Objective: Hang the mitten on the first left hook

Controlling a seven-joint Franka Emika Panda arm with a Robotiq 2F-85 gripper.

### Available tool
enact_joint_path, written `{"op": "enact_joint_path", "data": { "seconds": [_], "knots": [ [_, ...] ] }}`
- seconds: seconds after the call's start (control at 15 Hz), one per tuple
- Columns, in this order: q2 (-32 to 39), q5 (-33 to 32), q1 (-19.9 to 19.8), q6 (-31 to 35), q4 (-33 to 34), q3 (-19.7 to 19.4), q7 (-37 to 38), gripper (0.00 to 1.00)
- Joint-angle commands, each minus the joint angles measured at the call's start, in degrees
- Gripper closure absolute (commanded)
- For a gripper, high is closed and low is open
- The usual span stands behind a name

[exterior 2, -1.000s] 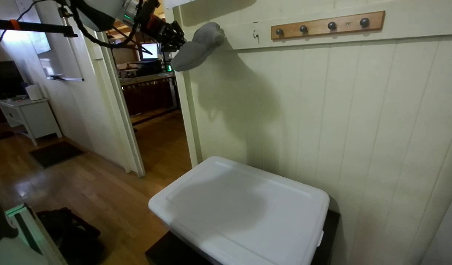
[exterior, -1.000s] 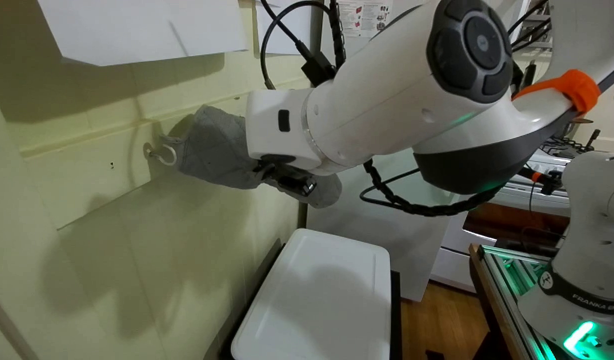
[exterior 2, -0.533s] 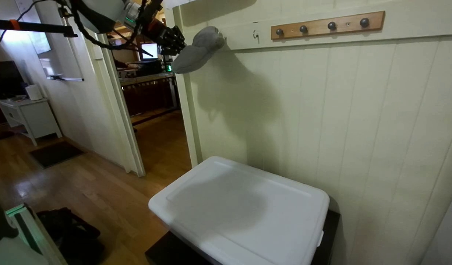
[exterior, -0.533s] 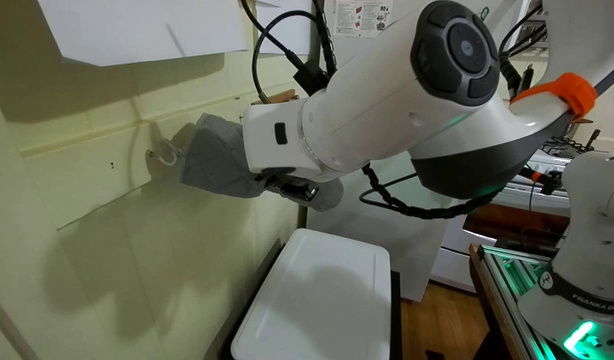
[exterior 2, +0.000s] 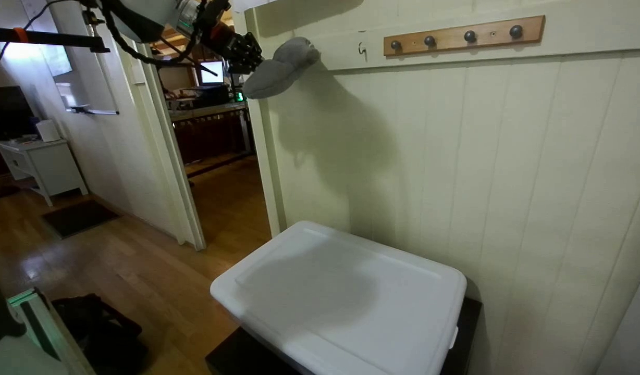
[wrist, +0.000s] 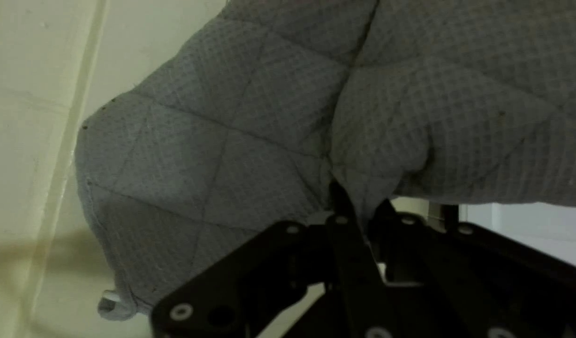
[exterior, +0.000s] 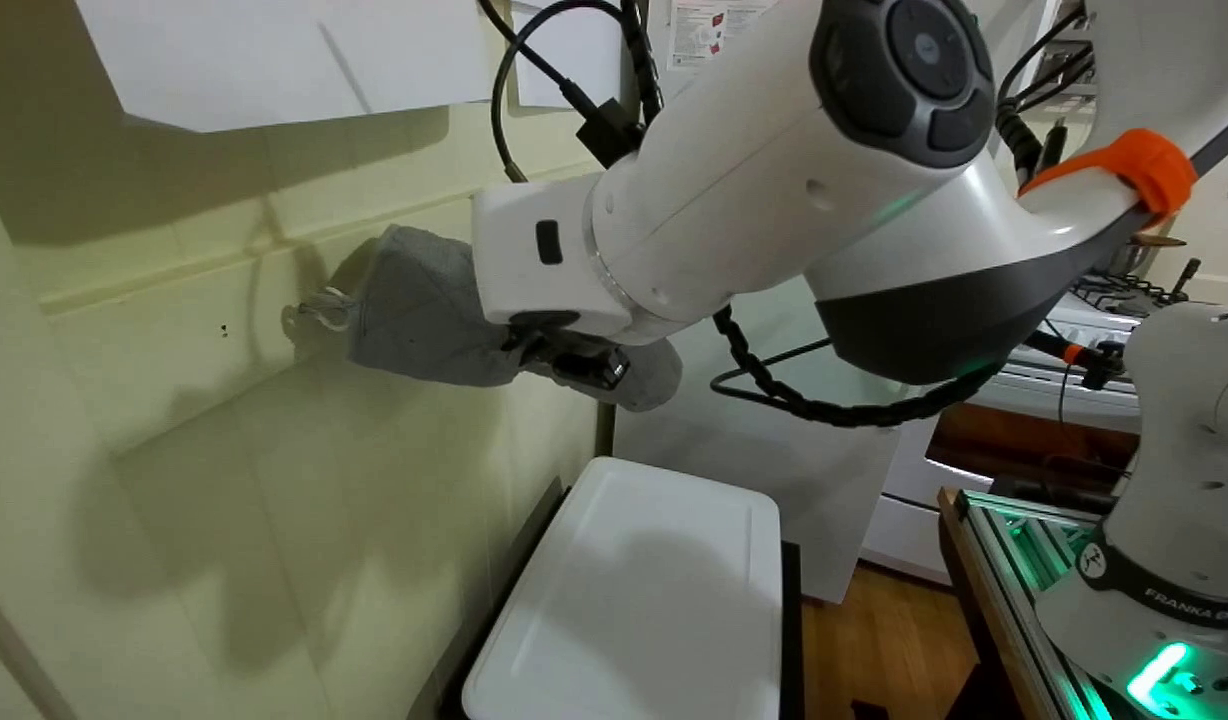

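The arm point(exterior: 734, 220) is covered in smooth, round white shells, and a curved dark grey part point(exterior: 904, 325) is joined on. A dark pad of buttons point(exterior: 889, 75) is set into the white. An orange strap point(exterior: 1154, 165) is wrapped around the arm, and a bumpy black cable point(exterior: 834, 412) is looped along it. The foot point(exterior: 1094, 630) is ringed by a black band point(exterior: 1174, 600) marked "FRANKA" and is lit by a green light point(exterior: 1157, 672). The black claw point(wrist: 361, 206) is dotted with pale round screws point(wrist: 181, 311).

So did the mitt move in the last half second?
Yes: in an exterior view the mitt has shifted a little left and slightly up, toward the fixed hook.
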Motion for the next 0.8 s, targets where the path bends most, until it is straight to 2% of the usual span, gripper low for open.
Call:
{"op": "enact_joint_path", "data": {
  "seconds": [0.0, 0.73],
  "knots": [
    [0.23, 1.18, -0.09, -1.58, 2.41, 0.04, -2.09, 0.97],
    [1.45, 3.83, 0.03, -4.41, 1.26, 0.17, -5.92, 0.97]
  ]
}}
